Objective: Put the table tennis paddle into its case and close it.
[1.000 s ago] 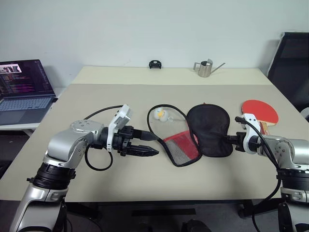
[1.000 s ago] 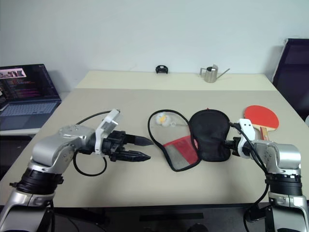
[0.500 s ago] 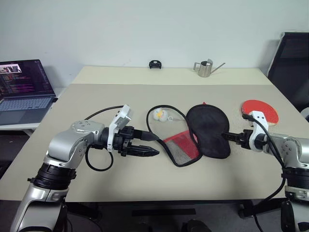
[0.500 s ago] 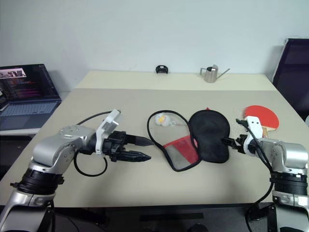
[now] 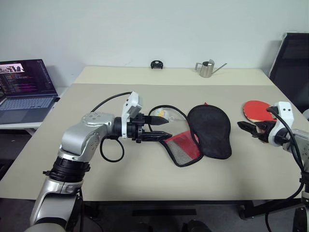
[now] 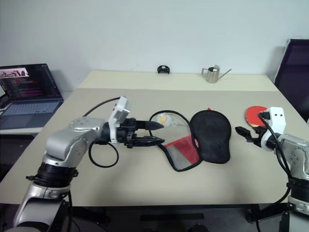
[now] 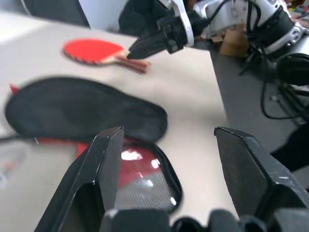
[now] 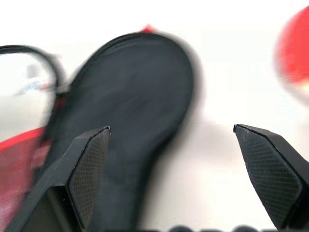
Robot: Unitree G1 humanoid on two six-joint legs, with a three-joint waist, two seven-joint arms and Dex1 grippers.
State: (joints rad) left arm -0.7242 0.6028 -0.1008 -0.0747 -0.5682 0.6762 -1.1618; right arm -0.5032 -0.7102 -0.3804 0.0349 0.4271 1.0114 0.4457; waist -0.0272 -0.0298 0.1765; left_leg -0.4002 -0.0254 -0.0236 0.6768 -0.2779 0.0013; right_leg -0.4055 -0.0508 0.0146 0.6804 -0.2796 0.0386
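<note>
On the bench's [image 5: 96,174] left side, the left tool [image 5: 161,127], parted and empty, has moved right to the case's [image 5: 210,130] open red half. Rightward, the right tool [image 5: 245,127] has let go of the black flap, spread wide, beside the table tennis paddle [image 5: 255,109].

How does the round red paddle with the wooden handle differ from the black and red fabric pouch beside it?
The round red paddle with the wooden handle is rigid, flat and smaller; the black and red fabric pouch is soft, larger and lies unzipped, its two halves spread apart. The paddle lies by the right gripper, the pouch mid-table. Both share a paddle-shaped outline.
</note>
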